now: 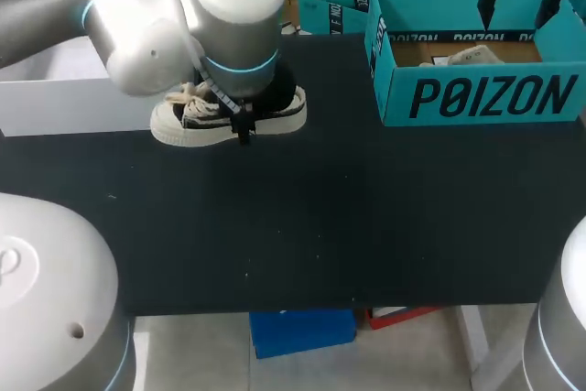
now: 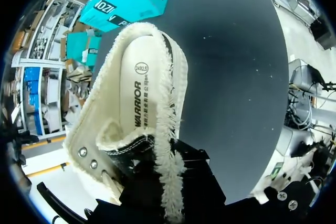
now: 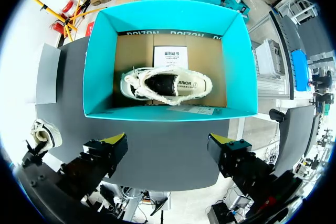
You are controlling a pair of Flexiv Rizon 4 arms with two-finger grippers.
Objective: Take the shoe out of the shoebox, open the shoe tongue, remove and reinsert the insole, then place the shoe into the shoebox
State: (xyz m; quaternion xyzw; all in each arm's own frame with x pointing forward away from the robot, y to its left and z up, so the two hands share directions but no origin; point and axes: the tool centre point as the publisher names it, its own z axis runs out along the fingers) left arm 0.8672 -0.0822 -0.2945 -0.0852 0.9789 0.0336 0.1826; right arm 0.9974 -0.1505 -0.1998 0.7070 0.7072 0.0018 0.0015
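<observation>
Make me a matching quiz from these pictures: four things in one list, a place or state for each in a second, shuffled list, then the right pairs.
Things
1. loose shoe
2. second shoe
3. right gripper
4. shoebox

Places or states
A. open, hanging above the shoebox
B. out of the box, under the left arm
C. lying inside the shoebox
D. teal, with its top open

Pairs: 1-B, 2-C, 3-A, 4-D
</observation>
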